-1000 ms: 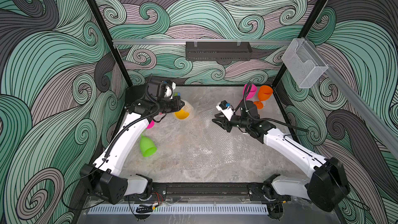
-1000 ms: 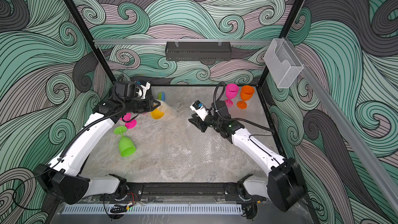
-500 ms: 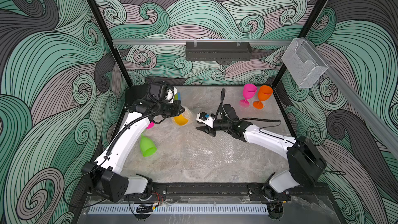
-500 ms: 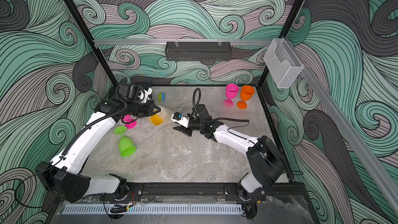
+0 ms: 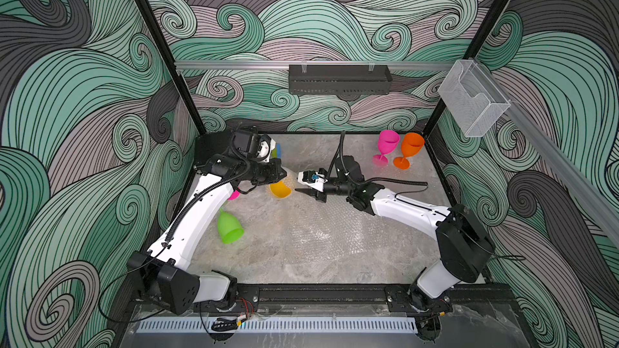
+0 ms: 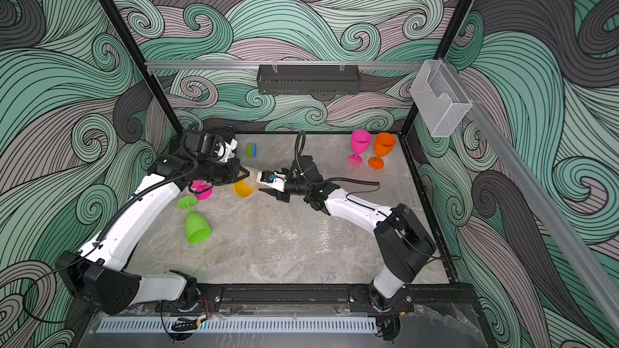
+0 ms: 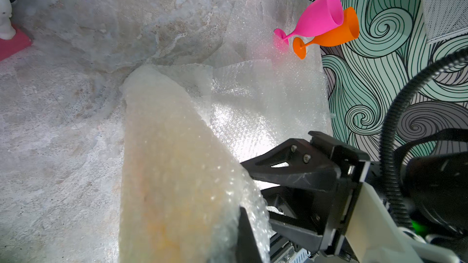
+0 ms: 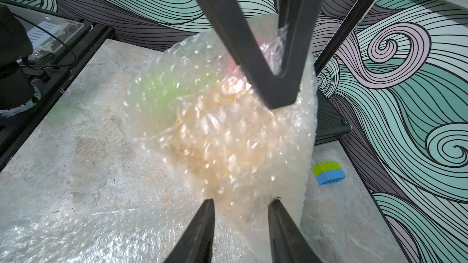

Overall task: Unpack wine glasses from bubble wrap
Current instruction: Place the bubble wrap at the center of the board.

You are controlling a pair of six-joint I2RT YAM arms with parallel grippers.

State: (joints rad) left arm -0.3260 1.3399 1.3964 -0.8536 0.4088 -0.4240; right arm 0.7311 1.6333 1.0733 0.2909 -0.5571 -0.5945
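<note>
1. The table (image 5: 301, 269) is closed in by patterned walls (image 5: 83, 128) at the back and on both sides. A black rail (image 5: 318, 292) runs along its front edge.
2. The front half of the table has nothing standing on it. A flat bubble-wrap sheet (image 5: 318, 225) lies over the middle, under and in front of the right arm.
3. In the far right corner a magenta goblet (image 5: 387, 143) and an orange goblet (image 5: 411, 145) stand upright just beside each other, close to the back wall.
4. On the left side a lime green goblet (image 6: 197, 227) lies on its side beside the left arm. A second magenta goblet (image 6: 202, 190) lies partly under that arm's wrist.
5. A green-and-blue block (image 6: 251, 150) sits near the back wall, and the rabbit figurine (image 7: 5, 16) is in the far left corner.
6. The left fingers (image 8: 278, 99) are closed to a point, pinching one end of a bubble-wrap sleeve (image 8: 228, 135) left of the table's centre.
7. The yellow goblet (image 5: 279, 190) is in that sleeve, just below the left fingers. Its colour shows blurred through the wrap in the right wrist view, and I cannot tell whether the cup is partly out.
8. The right fingers (image 8: 209, 211) stand apart, pointing at the sleeve from the right, and its near end reaches in between their tips. I cannot tell whether they touch it.
9. The two sets of fingers are close together, with only the sleeve between them.
</note>
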